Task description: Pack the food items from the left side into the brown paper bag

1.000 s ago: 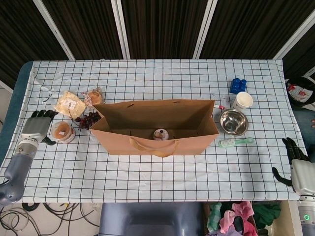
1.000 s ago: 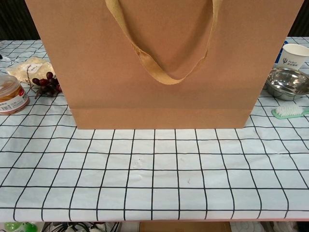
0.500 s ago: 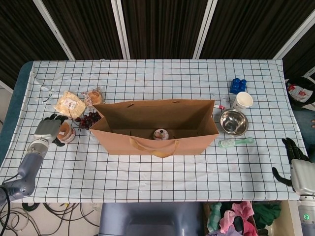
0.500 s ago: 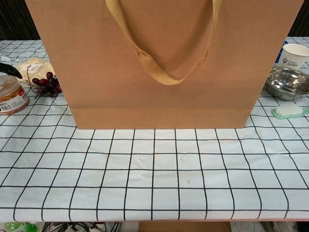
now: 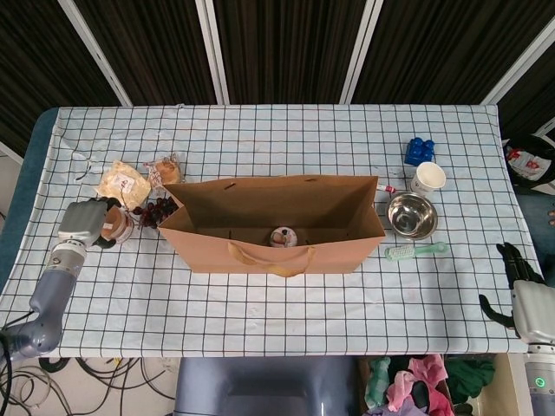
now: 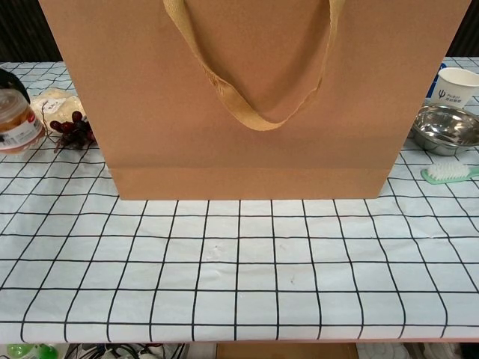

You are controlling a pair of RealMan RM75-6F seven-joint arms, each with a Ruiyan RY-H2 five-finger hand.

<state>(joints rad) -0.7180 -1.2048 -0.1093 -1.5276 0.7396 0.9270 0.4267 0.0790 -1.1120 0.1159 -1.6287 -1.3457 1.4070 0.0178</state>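
Left robot hand (image 5: 84,221) grips jar (image 6: 16,120); lifted, tilted.

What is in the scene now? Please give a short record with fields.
left robot hand: holds the small round plastic food cup with orange contents, tilted and lifted
right robot hand: holds nothing, at the table's right edge
brown paper bag: upright, open, one small round item inside
left of bag: dark red grapes, two wrapped breads

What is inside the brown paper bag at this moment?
In the head view, one small round packaged item lies at the bottom of the brown paper bag. The bag's near wall covers the floor just behind it, so anything there is hidden.
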